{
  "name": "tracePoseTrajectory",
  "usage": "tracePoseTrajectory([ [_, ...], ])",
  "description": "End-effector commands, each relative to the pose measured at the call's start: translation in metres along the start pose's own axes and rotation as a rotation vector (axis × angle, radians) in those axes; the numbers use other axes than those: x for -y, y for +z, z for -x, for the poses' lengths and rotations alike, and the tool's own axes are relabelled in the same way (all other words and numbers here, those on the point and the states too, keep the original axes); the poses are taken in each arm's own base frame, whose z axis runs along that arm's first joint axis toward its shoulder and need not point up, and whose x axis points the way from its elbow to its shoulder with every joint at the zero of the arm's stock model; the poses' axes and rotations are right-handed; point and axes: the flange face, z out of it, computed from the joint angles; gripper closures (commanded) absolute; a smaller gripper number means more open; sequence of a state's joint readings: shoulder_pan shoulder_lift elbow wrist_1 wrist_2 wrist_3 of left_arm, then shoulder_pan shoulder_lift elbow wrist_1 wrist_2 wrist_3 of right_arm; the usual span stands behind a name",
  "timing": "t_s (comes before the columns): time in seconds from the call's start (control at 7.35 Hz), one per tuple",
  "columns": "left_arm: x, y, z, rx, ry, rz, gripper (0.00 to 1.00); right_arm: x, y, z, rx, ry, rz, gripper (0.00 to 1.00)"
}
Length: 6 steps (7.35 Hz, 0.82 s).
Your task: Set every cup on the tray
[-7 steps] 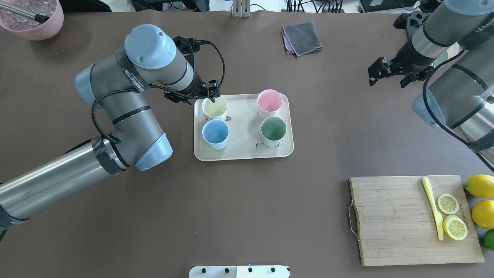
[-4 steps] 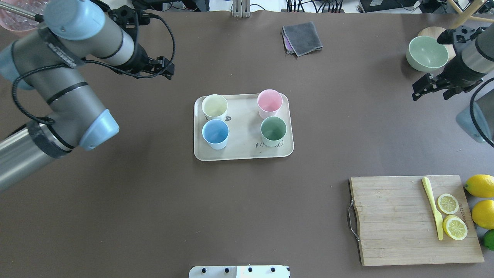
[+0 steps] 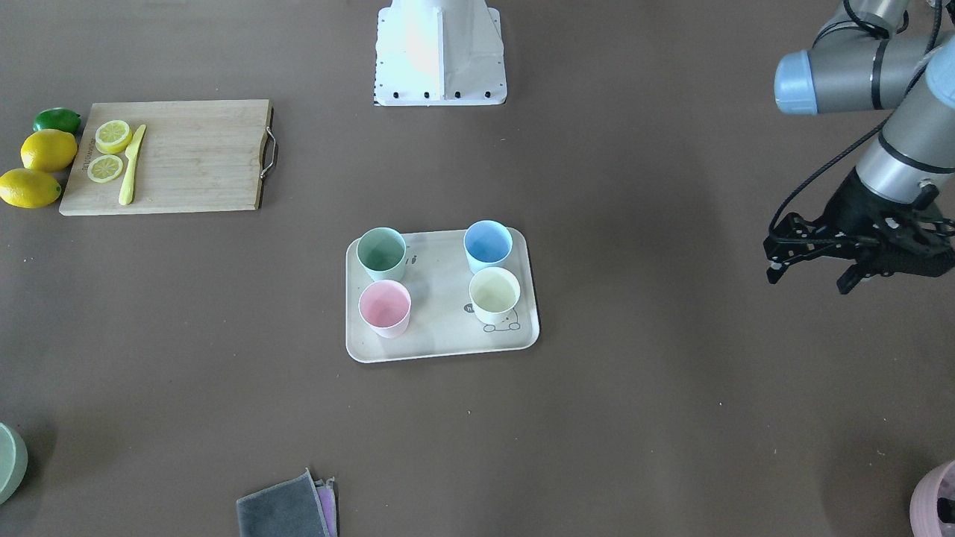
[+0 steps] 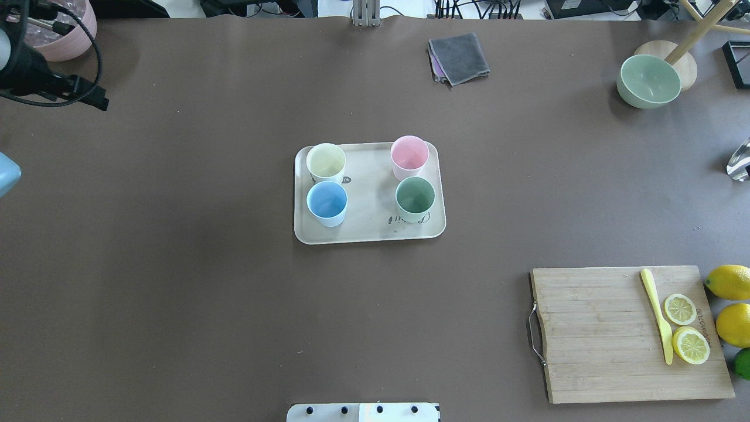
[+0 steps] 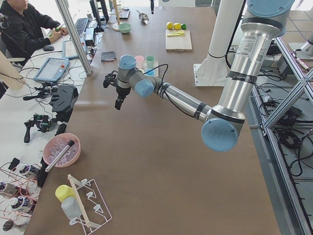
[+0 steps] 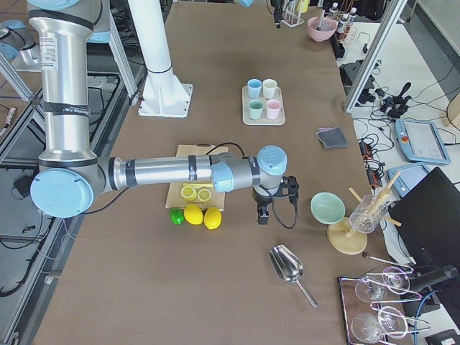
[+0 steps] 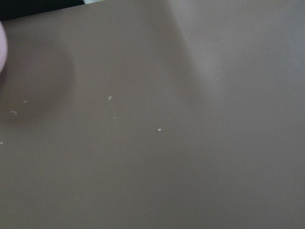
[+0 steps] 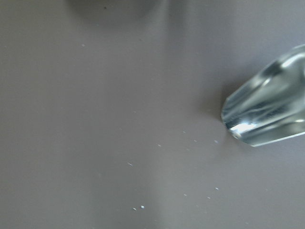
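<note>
The cream cup (image 4: 326, 161), light blue cup (image 4: 327, 202), pink cup (image 4: 409, 155) and mint green cup (image 4: 415, 198) stand upright on the beige tray (image 4: 372, 193) at mid table. They also show in the front view: cream (image 3: 495, 293), blue (image 3: 488, 245), pink (image 3: 385, 307), green (image 3: 381, 252). My left gripper (image 3: 807, 280) is open and empty, far off the tray toward the table's left end, as the left side view (image 5: 111, 94) also shows. My right gripper (image 6: 262, 212) shows only in the right side view, near the lemons; it is open.
A bamboo cutting board (image 4: 603, 334) with lemon slices and a yellow knife lies front right, with lemons (image 4: 729, 281) beside it. A green bowl (image 4: 647, 81) is back right, a grey cloth (image 4: 460, 57) at the back, a pink bowl (image 4: 64, 41) back left, and a metal scoop (image 4: 739, 163) at the right edge.
My left gripper let go of the cream cup and drew back far to the left. My right arm swung out of the overhead view to the right. The cups have not moved.
</note>
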<state>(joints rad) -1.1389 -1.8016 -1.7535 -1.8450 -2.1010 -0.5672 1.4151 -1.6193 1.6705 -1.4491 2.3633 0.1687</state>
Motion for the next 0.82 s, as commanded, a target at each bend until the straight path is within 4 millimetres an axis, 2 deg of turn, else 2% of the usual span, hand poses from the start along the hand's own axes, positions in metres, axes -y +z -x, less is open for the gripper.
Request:
tracePoseTrajectory([
  [0.0,-0.040,-0.003,0.093,0.077,-0.059,0.021,0.02,-0.035,-0.012,-0.052,-0.013,-0.020,-0.015,0.00],
  [0.14,-0.048,-0.028,0.146,0.107,0.008,0.015,0.02,-0.044,-0.013,-0.062,-0.019,-0.004,-0.021,0.00],
  [0.27,-0.073,-0.046,0.196,0.081,0.026,0.042,0.02,-0.047,-0.015,-0.065,-0.020,0.004,-0.023,0.00],
  [0.41,-0.094,-0.070,0.231,0.015,0.016,0.035,0.02,-0.048,-0.015,-0.066,-0.020,0.007,-0.023,0.00],
  [0.54,-0.123,-0.078,0.250,-0.022,-0.027,0.041,0.02,-0.044,-0.017,-0.064,-0.020,0.004,-0.028,0.00],
  [0.68,-0.141,-0.078,0.254,-0.022,-0.031,0.049,0.02,-0.043,-0.020,-0.061,-0.020,-0.003,-0.034,0.00],
])
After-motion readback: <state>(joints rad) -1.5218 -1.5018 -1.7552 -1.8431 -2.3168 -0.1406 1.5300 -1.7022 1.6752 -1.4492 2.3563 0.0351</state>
